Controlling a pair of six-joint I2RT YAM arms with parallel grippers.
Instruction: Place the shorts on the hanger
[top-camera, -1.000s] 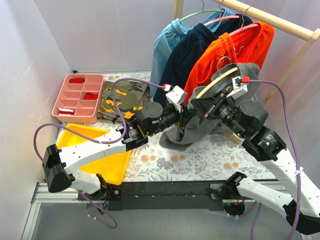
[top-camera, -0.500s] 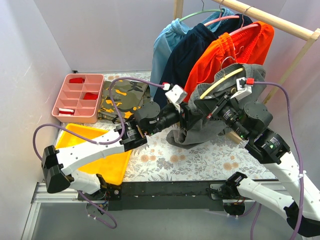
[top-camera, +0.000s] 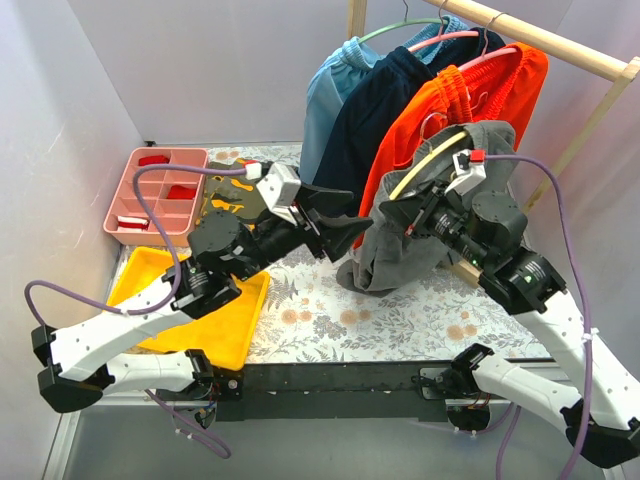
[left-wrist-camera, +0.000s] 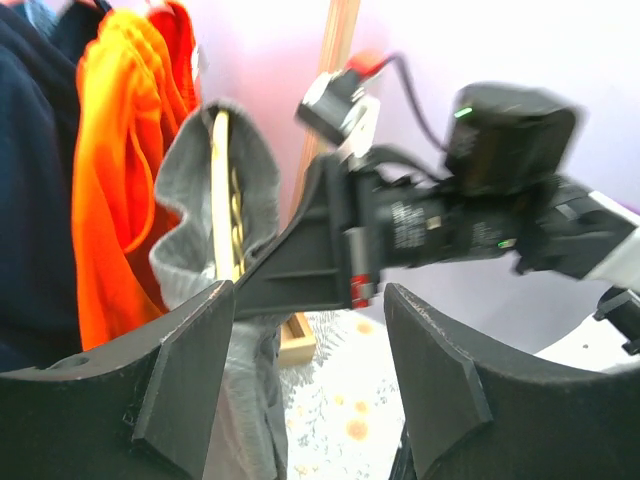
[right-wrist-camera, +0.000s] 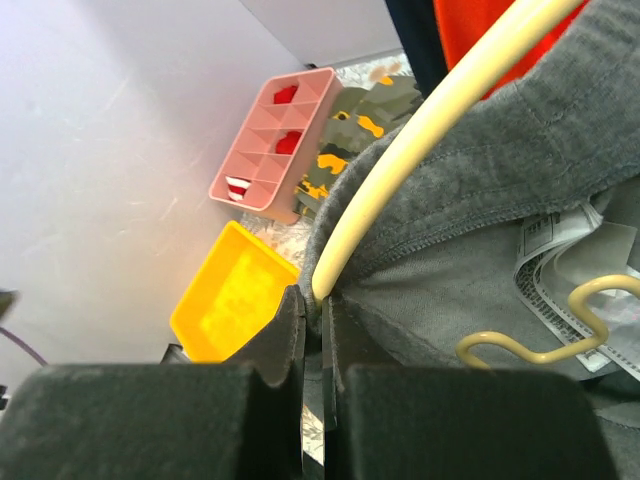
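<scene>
The grey shorts (top-camera: 400, 255) are draped over the cream hanger (top-camera: 432, 158) and hang down to the table. My right gripper (top-camera: 398, 213) is shut on the hanger's lower end with the shorts' fabric pinched in, and holds it tilted in the air. The right wrist view shows the hanger's arm (right-wrist-camera: 420, 130), its wavy bar (right-wrist-camera: 540, 340) and the shorts (right-wrist-camera: 500, 210) at my right gripper (right-wrist-camera: 318, 300). My left gripper (top-camera: 358, 212) is open and empty, just left of the shorts. Its wrist view shows the shorts (left-wrist-camera: 185, 190), the hanger (left-wrist-camera: 222, 190) and my right gripper.
A wooden rail (top-camera: 540, 35) carries orange shorts (top-camera: 470, 100), a navy garment (top-camera: 375, 110) and a blue garment (top-camera: 325, 100) close behind the hanger. A camouflage garment (top-camera: 235, 195), a pink compartment tray (top-camera: 155, 195) and a yellow bin (top-camera: 215, 320) lie at the left.
My left gripper has let go of the shorts, opened and drawn back to the left. My right gripper has kept hold of the hanger with the shorts.
</scene>
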